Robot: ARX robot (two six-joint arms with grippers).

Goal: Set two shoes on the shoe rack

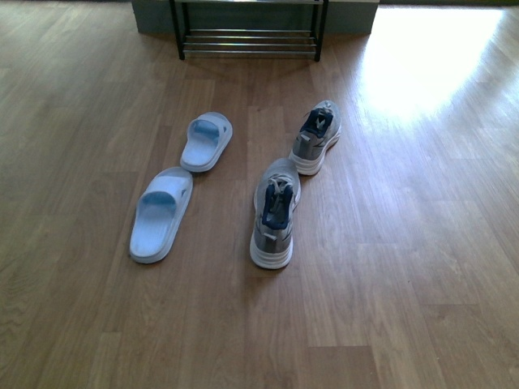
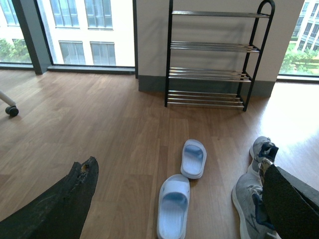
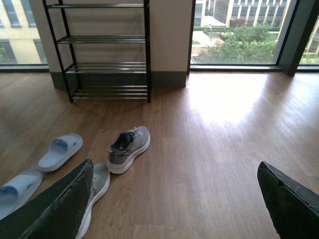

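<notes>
Two grey sneakers [image 1: 274, 215] and two pale blue slides [image 1: 162, 215] are lying before one shoe rack [image 1: 248, 44], untouched ahead of the left gripper [image 2: 178, 164] and right gripper [image 3: 175, 165], both gaping wide.

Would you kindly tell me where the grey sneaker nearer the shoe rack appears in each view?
Front view: far sneaker, right of centre, beyond the near sneaker.
Left wrist view: far sneaker right of centre, partly hidden.
Right wrist view: far sneaker fully visible, mid-floor.
Shared landmark: shoe rack, behind it everywhere.
</notes>
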